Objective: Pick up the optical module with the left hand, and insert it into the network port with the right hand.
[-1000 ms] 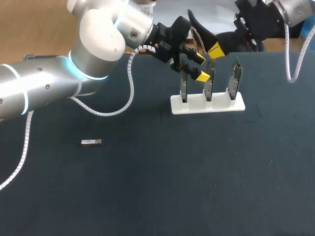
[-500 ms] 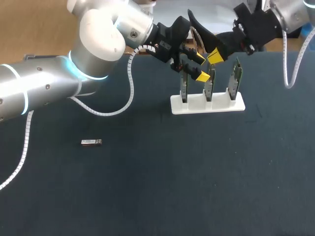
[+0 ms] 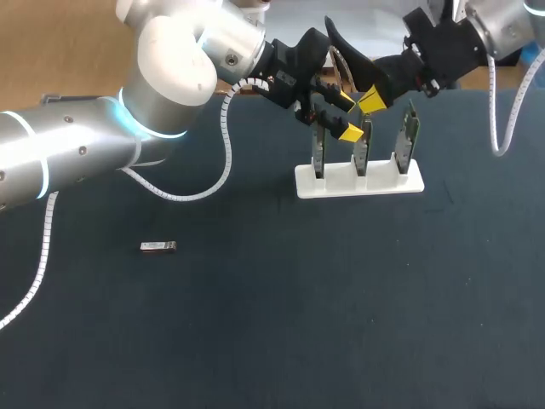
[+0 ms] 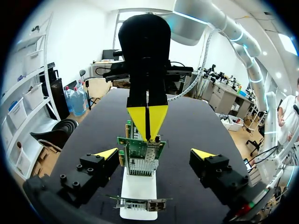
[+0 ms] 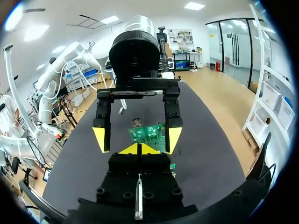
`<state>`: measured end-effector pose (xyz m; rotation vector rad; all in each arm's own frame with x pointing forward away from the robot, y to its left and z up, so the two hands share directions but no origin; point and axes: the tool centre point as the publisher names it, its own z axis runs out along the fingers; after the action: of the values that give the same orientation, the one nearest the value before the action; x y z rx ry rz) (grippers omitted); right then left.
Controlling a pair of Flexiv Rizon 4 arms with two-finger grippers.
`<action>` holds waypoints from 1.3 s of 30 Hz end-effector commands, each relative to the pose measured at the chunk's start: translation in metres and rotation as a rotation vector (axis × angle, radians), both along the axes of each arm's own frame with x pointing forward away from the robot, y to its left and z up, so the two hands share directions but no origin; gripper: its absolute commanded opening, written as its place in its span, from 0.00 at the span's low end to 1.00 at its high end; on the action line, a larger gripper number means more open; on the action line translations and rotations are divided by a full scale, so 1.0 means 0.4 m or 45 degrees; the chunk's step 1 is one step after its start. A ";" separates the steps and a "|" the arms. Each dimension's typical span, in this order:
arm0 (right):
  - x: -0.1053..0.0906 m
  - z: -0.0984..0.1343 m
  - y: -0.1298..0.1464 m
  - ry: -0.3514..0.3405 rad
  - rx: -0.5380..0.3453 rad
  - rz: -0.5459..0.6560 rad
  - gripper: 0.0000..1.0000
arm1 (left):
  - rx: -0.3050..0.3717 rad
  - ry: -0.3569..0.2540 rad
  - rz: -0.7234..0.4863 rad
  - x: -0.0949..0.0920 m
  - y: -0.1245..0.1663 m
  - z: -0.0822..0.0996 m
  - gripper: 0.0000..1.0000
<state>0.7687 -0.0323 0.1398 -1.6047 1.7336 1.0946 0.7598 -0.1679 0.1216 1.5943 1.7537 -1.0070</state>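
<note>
The optical module [image 3: 158, 246], a small silvery bar, lies alone on the dark table at the left, far from both grippers. My left gripper [image 3: 348, 117] hovers open over the left end of the white stand [image 3: 358, 182], which holds three upright green cards [image 3: 410, 129]. In the left wrist view its fingers [image 4: 105, 154] straddle the cards [image 4: 140, 154] without touching them. My right gripper [image 3: 372, 98] comes in from the back right, shut and empty, its tips just above the middle card. In the right wrist view the right gripper [image 5: 139, 148] points at a card [image 5: 149, 134] framed by the left gripper's fingers [image 5: 100, 138].
The two grippers face each other closely over the stand [image 4: 138, 190]. A white cable [image 3: 223, 162] loops from the left arm down to the table. Open dark table [image 3: 341, 307] stretches in front of the stand.
My right gripper has come down and a little forward toward the middle card, nearer the left gripper. The left arm and the module have stayed put.
</note>
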 end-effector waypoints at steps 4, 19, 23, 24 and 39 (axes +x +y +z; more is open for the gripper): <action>0.007 0.040 -0.014 -0.055 0.087 -0.010 0.00 | 0.005 0.001 0.003 -0.001 -0.001 0.001 1.00; 0.029 0.121 -0.191 -0.132 0.174 0.092 0.00 | 0.005 0.001 0.003 -0.001 -0.001 0.001 1.00; 0.019 0.106 -0.231 -0.123 0.152 0.071 0.00 | 0.005 0.001 0.003 -0.001 -0.001 0.001 1.00; 0.015 0.102 -0.239 -0.119 0.137 0.070 0.00 | 0.005 0.001 0.003 -0.001 -0.001 0.001 1.00; -0.018 0.052 -0.273 -0.079 0.094 0.054 0.00 | 0.005 0.001 0.003 -0.001 -0.001 0.001 1.00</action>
<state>0.7658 -0.1409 0.1614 -1.6268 1.6052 1.1161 0.7598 -0.1679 0.1216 1.5943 1.7536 -1.0070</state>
